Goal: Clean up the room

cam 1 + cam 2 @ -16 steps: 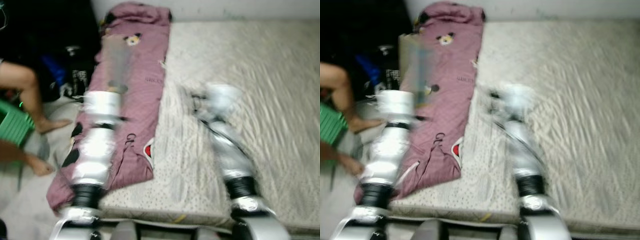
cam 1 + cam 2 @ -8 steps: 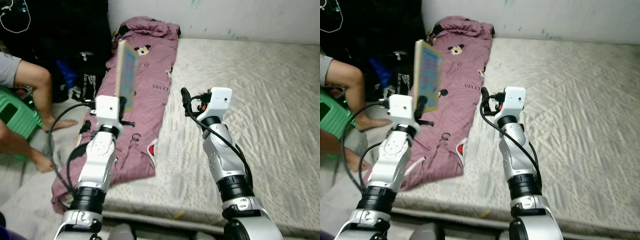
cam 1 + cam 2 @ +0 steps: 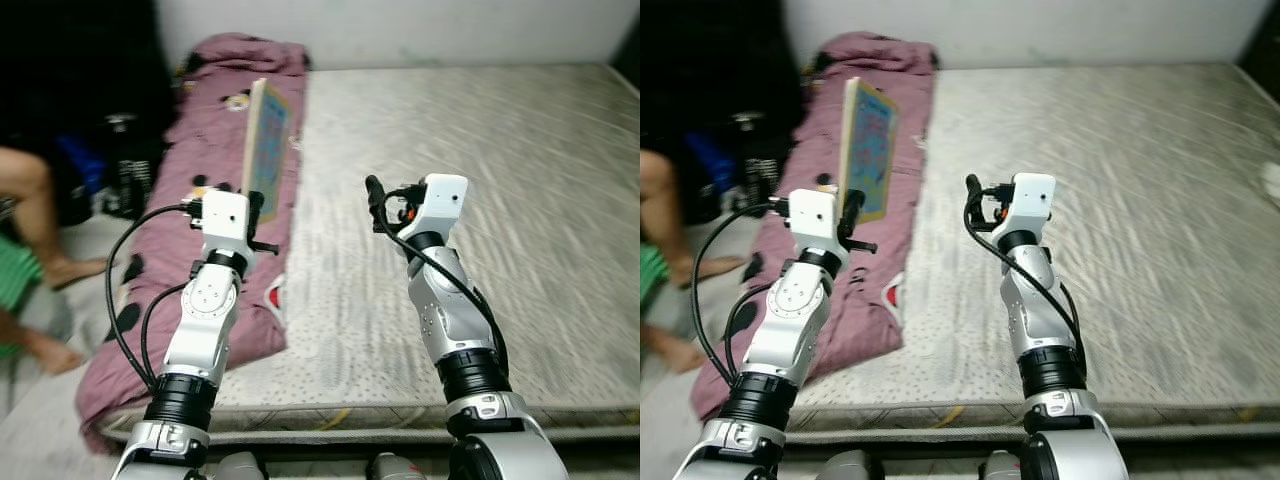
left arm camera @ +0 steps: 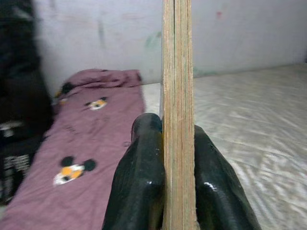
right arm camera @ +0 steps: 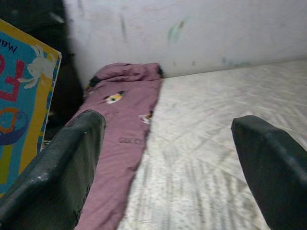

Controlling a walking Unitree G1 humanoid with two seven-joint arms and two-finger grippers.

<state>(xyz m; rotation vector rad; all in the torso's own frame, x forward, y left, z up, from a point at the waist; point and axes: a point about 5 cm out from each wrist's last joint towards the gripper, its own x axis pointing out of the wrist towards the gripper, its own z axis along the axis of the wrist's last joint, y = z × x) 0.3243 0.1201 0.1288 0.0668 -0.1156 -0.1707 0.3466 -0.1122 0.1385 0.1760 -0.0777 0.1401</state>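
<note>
Beyond the bare mattress (image 3: 480,150) the left claw (image 3: 252,205) pinches an upright board (image 3: 265,145) at ten o'clock above the purple quilt (image 3: 215,150), right claw (image 3: 385,205) wide and empty; held low, it may tip loose.

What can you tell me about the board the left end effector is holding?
The board is a thin, flat rectangular panel. Its edge, seen in the left wrist view, shows layered pale wood like plywood. One face carries a colourful print, blue with a yellow border, red letters and a small white rabbit. It stands upright, on edge, above the purple blanket, clamped at its lower end by the left end effector; nothing else touches it.
</note>
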